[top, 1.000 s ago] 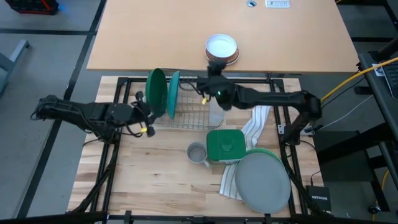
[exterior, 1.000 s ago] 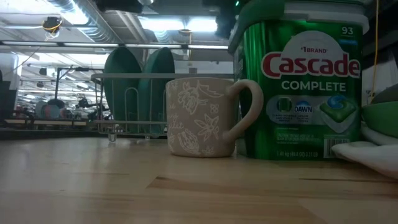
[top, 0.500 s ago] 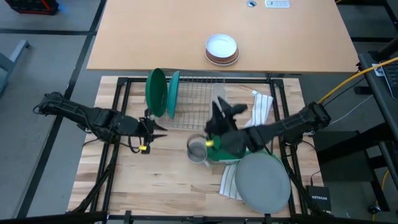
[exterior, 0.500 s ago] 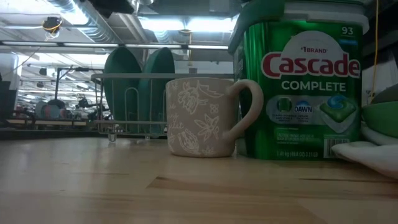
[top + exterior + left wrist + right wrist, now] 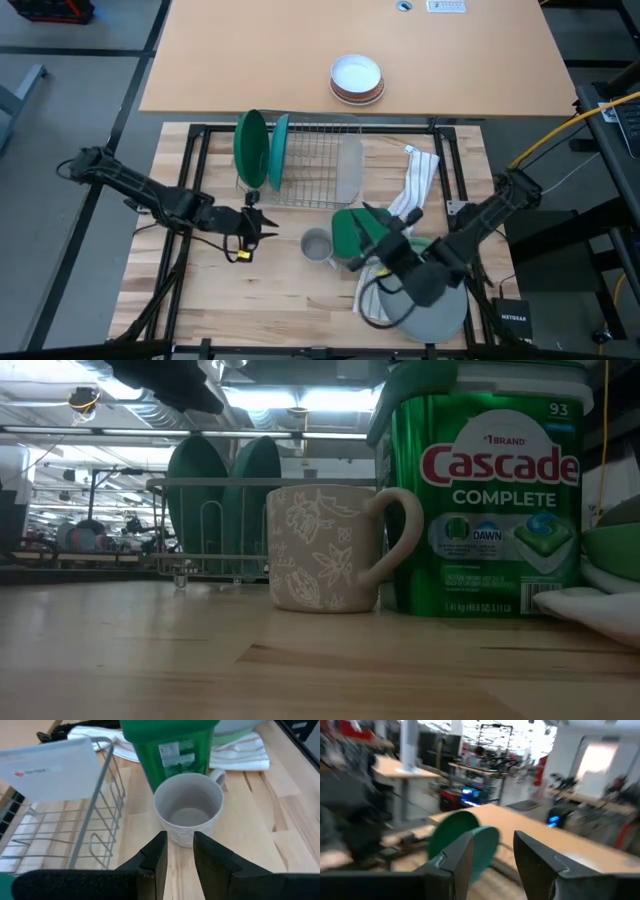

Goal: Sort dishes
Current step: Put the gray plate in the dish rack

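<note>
The dark green plate [image 5: 250, 148] and the teal plate [image 5: 277, 152] stand on edge in the wire rack [image 5: 315, 165]; both also show in the right wrist view [image 5: 451, 832] [image 5: 487, 845]. The grey plate [image 5: 432, 300] lies flat on the light green plate [image 5: 428, 243], on a towel at the near right. My left gripper [image 5: 264, 222] is open and empty, left of the grey mug [image 5: 189, 812], pointing at it. My right gripper [image 5: 368, 222] is open and empty, raised above the green tub [image 5: 350, 232], pointing toward the rack.
The green detergent tub [image 5: 480, 490] stands right behind the mug [image 5: 325, 548]. A striped white towel [image 5: 412, 185] runs from the rack's right end under the flat plates. A pale holder [image 5: 349, 170] sits in the rack's right part. A white bowl [image 5: 357, 78] stands on the far table.
My right gripper has swung from the rack's far rim toward the near edge, past the mug and tub, and now stands over the tub and flat plates. My left gripper has drawn away from the rack toward the near edge and right, toward the mug. No dish has moved.
</note>
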`<state>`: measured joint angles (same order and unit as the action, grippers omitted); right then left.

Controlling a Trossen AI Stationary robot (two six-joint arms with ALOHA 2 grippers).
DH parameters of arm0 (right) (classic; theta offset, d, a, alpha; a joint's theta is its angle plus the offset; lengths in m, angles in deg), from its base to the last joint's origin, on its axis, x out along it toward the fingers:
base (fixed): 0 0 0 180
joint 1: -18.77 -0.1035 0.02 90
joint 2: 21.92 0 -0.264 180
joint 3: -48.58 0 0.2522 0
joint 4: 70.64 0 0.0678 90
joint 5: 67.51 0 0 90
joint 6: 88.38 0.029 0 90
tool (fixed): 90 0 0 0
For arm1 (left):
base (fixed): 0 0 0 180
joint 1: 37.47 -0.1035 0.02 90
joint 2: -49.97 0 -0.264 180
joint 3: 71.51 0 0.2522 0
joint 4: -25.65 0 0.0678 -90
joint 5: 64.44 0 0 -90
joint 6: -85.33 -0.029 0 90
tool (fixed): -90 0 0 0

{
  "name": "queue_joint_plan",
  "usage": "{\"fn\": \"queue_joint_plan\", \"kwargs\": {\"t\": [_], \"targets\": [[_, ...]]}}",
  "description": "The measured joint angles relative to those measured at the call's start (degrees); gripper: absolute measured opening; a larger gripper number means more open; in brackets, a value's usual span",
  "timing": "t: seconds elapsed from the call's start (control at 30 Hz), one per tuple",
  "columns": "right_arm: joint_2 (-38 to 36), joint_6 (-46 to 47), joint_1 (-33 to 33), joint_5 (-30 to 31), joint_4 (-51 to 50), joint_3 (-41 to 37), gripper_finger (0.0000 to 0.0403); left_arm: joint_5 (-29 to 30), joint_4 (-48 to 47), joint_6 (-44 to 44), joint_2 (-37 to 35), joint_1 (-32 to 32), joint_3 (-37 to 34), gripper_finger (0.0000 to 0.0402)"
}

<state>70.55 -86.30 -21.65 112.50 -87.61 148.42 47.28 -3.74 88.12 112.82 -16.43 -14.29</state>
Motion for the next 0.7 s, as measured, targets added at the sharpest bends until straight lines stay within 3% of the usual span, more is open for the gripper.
{"fn": "queue_joint_plan", "kwargs": {"t": [0.27, 0.37, 0.43, 0.57, 0.7], "targets": [[-2.23, 8.4, -5.85, -3.03, 0.12, 0.0, 0.0145, -0.15, 3.11, -0.32, 2.65, 0.13, 0.0, 0.0084], [-2.2, 12.68, -5.6, -7.76, -3.51, 0.0, 0.0145, -0.15, 5.34, -1.49, 2.73, 0.11, 0.0, 0.0084], [-2.34, 18.62, -4.17, -14.79, -9.06, 0.0, 0.0145, -0.17, 6.63, -1.89, 2.73, 0.16, 0.0, 0.0084], [-2.73, 33.0, 2.17, -35.52, -19.66, -0.03, 0.0145, -0.38, 8.22, -1.99, 2.77, 0.44, 0.0, 0.0084], [-2.75, 36.6, 10.31, -52.78, -23.58, -0.04, 0.0145, -1.01, 8.2, -2.67, 2.77, 0.79, 0.0, 0.0084]]}}
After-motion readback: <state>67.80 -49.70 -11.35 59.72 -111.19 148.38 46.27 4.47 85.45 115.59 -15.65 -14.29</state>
